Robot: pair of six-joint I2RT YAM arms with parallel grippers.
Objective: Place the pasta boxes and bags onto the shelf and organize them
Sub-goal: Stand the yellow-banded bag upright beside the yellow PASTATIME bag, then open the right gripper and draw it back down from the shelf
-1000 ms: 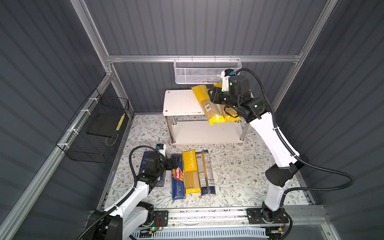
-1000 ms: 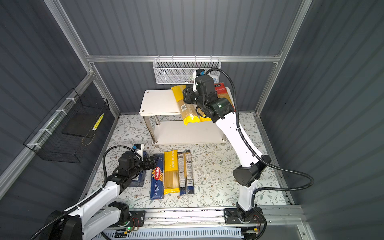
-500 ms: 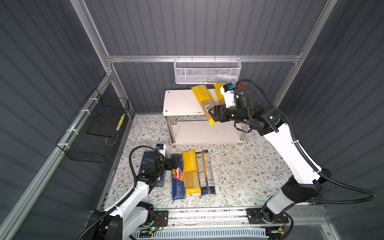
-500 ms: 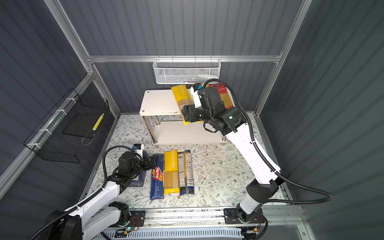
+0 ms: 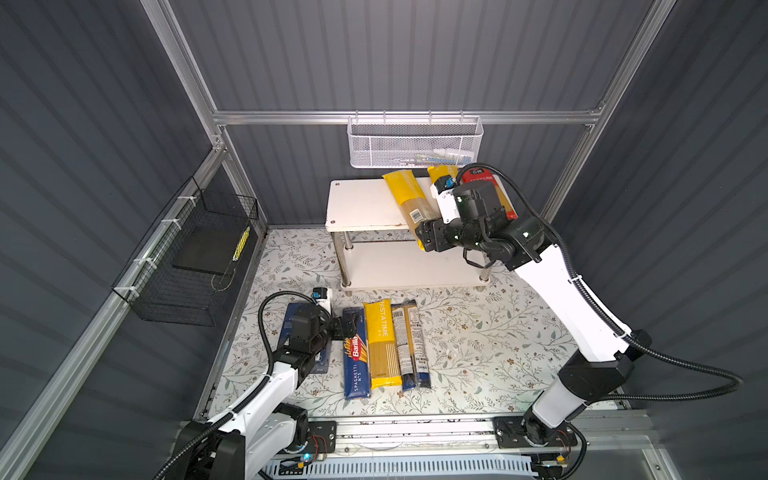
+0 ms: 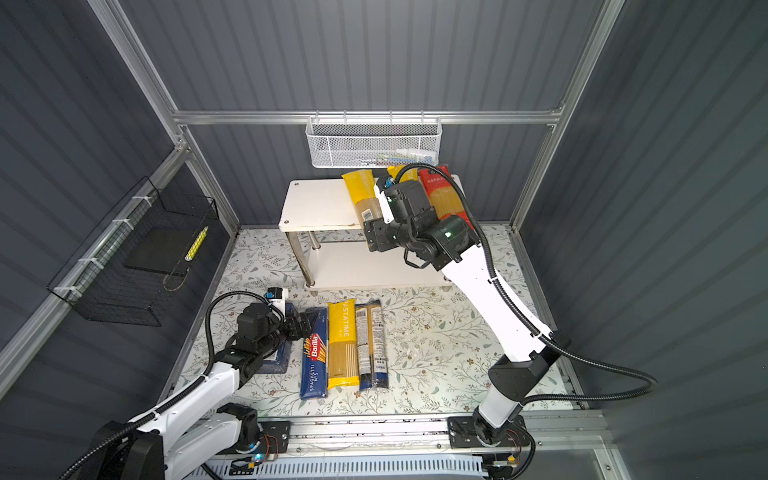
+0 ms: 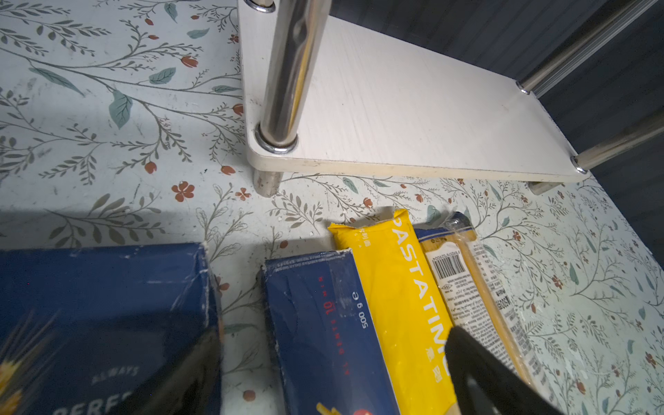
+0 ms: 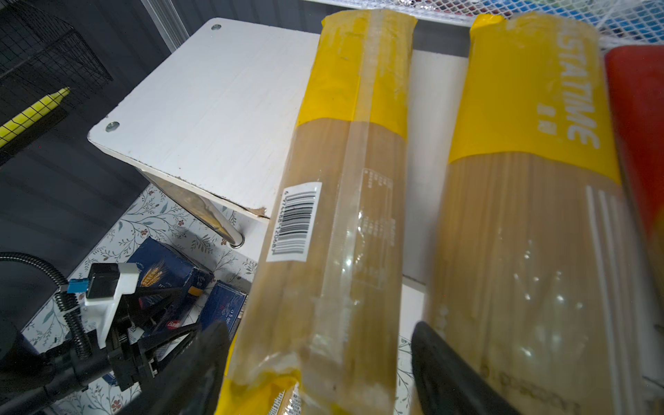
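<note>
Yellow spaghetti bag [image 5: 409, 203] just got let go: the right gripper [image 8: 318, 330], clamped on it a second ago, now has its jaws spread either side of the end overhanging at 6 o'clock. Bag lies skewed on the shelf [image 5: 361, 203] top board, second yellow bag [image 8: 531, 143] and red bag [image 6: 440, 195] at its 3 o'clock. Meanwhile the left gripper [image 7: 328, 341] hangs open over the spaghetti box [image 5: 356, 361]; I'd say four packs left.

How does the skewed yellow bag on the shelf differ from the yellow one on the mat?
The shelf bag lies on the top board, the mat bag on the floral mat. The shelf bag shows seam and barcode; the mat bag shows PASTATIME lettering. The shelf bag sits skewed, overhanging the front edge; the mat bag lies straight beside the Barilla box. Both hold spaghetti.
</note>
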